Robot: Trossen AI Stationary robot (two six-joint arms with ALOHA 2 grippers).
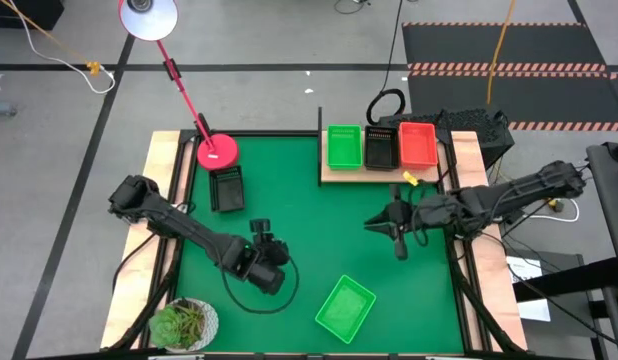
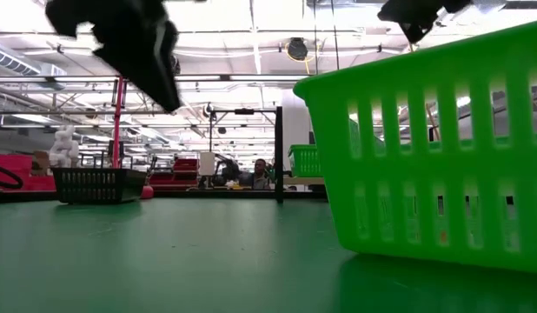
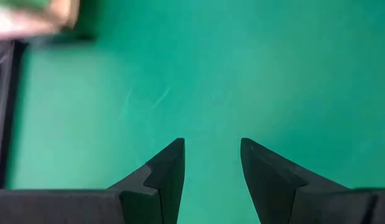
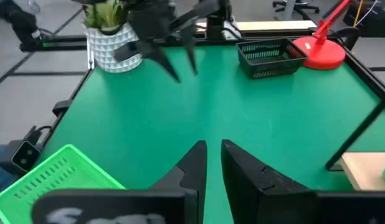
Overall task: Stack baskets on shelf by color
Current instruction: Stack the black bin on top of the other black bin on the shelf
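i'm hovering my left gripper [image 3: 211,163], fingers spread and empty, near the loose green plastic mesh basket [image 1: 345,308] lying askew on the mat; right gripper [image 4: 212,163] idling, nearly pressed together. risk: skewed grab tilting it against the light wooden shelf [image 1: 334,177]

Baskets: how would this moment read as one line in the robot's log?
shelf: green, black, red stacks | mat: green basket, black basket | left gripper open, empty | right gripper nearly closed, empty

2 green baskets [image 1: 344,146], 2 black [image 1: 226,188], perhaps more stacked, 1 orange-red [image 1: 418,144], 1 shelf [image 1: 334,176]
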